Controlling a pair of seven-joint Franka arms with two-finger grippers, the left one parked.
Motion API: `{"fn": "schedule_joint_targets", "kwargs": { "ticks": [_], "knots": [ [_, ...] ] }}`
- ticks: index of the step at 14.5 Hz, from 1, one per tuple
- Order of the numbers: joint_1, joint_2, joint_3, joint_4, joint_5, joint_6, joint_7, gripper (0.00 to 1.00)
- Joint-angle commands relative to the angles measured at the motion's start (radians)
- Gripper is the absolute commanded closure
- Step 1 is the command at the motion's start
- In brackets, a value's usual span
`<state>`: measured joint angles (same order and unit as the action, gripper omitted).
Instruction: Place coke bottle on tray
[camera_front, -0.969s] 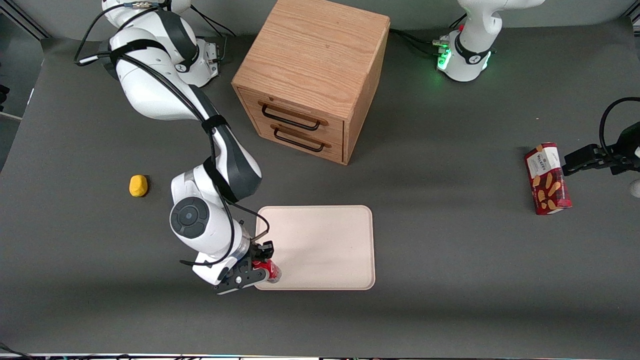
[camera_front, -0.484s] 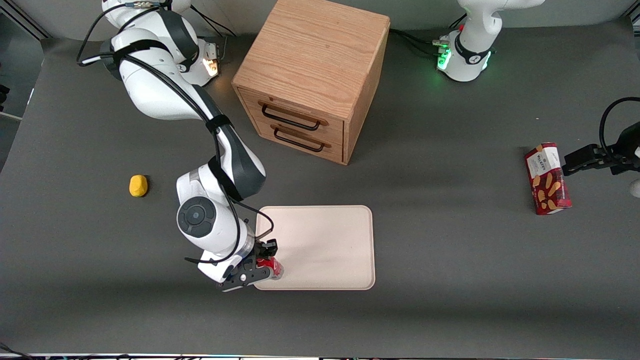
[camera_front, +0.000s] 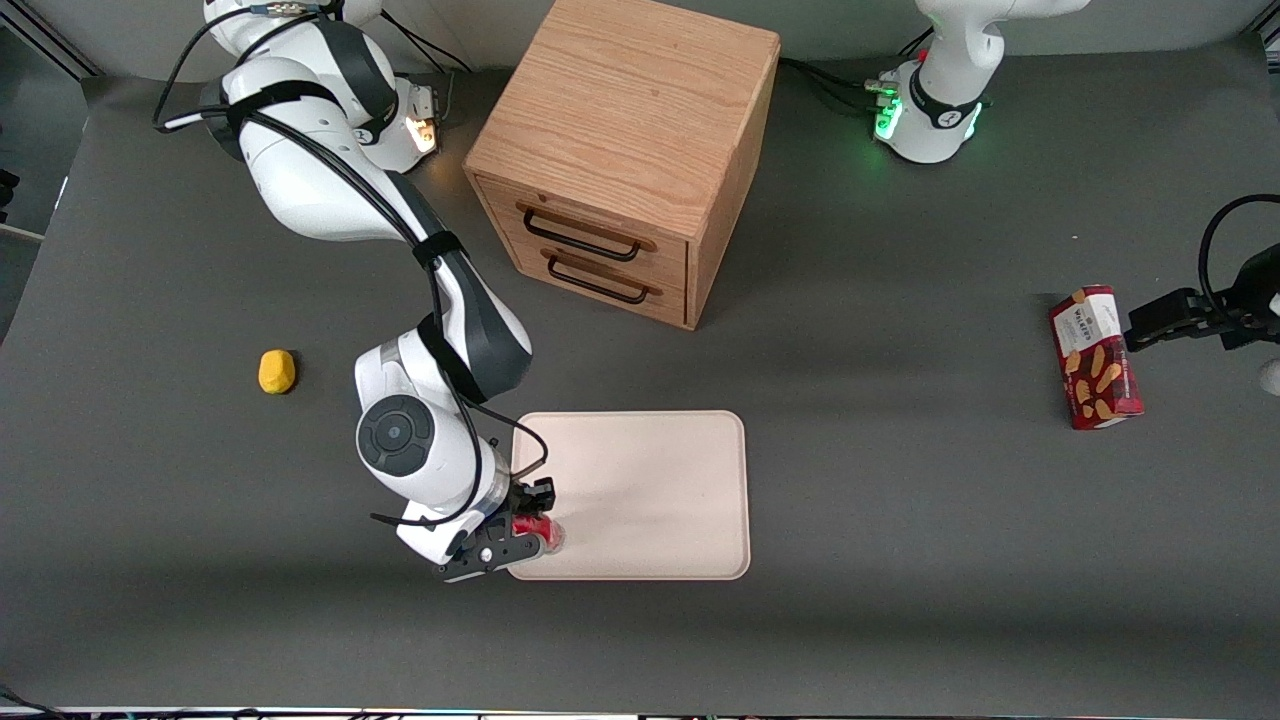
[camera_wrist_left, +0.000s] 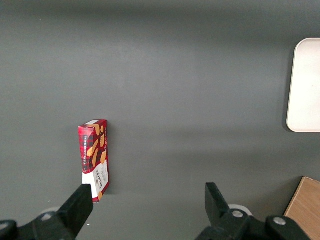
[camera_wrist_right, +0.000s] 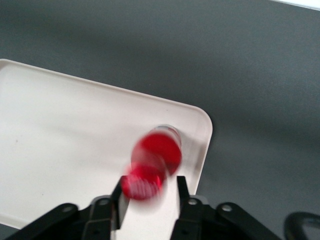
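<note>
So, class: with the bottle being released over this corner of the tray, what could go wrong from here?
1. The gripper is letting go of the coke bottle close to the tray corner rim; released there, it may land on the rim and tip.
2. The bottle looks tilted between the fingers, so it might topple and roll onto the table.

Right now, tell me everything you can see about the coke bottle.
The coke bottle is small, slim and red, with a red cap and a clear base. It stands about upright over the tray, at the corner nearest the front camera toward the working arm's end, with its clear base low over or on the pale surface; contact is unclear. The gripper sits around its upper part, one finger on each side of the cap. The bottle looks blurred, and no logo can be made out.
</note>
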<state>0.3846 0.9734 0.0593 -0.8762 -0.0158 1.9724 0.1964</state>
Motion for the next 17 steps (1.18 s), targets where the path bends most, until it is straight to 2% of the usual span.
{"fn": "schedule_joint_targets", "kwargs": {
  "ticks": [1,6,8,12,17],
  "knots": [
    [0.003,-0.015,-0.004,-0.012,-0.015,0.023,0.031,0.00],
    [0.000,-0.033,-0.006,-0.012,-0.013,0.022,0.032,0.00],
    [-0.006,-0.096,-0.006,-0.074,-0.010,0.011,0.072,0.00],
    [-0.058,-0.344,-0.010,-0.352,-0.004,0.009,0.089,0.00],
    [-0.058,-0.672,-0.122,-0.752,0.017,0.017,0.078,0.00]
  ]
}}
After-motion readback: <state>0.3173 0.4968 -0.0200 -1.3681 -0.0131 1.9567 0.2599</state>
